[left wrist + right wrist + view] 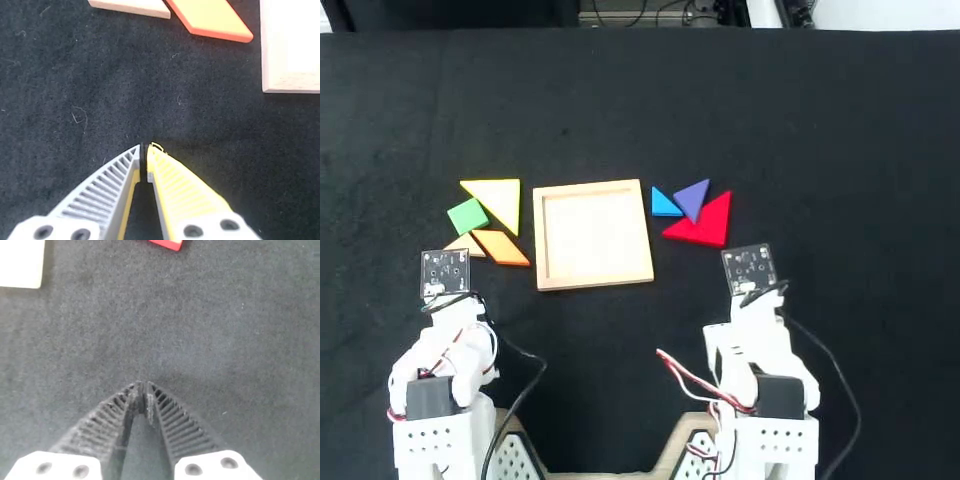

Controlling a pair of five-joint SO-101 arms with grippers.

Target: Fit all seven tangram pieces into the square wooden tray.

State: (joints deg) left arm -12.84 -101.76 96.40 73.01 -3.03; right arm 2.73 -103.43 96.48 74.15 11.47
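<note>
At mid-table on the black cloth: the square wooden tray, lying flat, with all seven pieces outside it.

Left of the tray, four pieces in a tight cluster:
- yellow triangle, farthest from the arms
- green square, just beside the yellow triangle on its left
- orange parallelogram, close to the tray's near-left corner
- pale wooden piece, probably a small triangle, half hidden under the left arm

Right of the tray, three more:
- blue triangle, just beside the right rim
- purple triangle, close against the blue triangle on its right
- red triangle, on the near side of both

Left gripper: jaws pressed together, tips meeting, nothing between them. Held over bare cloth, on the near side of the orange parallelogram and the pale wooden piece. Left of the tray's near-left corner, and apart from all three.

Right gripper: likewise pinched closed on nothing, above bare cloth. On the near side of the red triangle and right of the tray's near-right corner, touching neither.

Right arm and left arm both folded back toward the table's near edge, one on each side of the tray.
</note>
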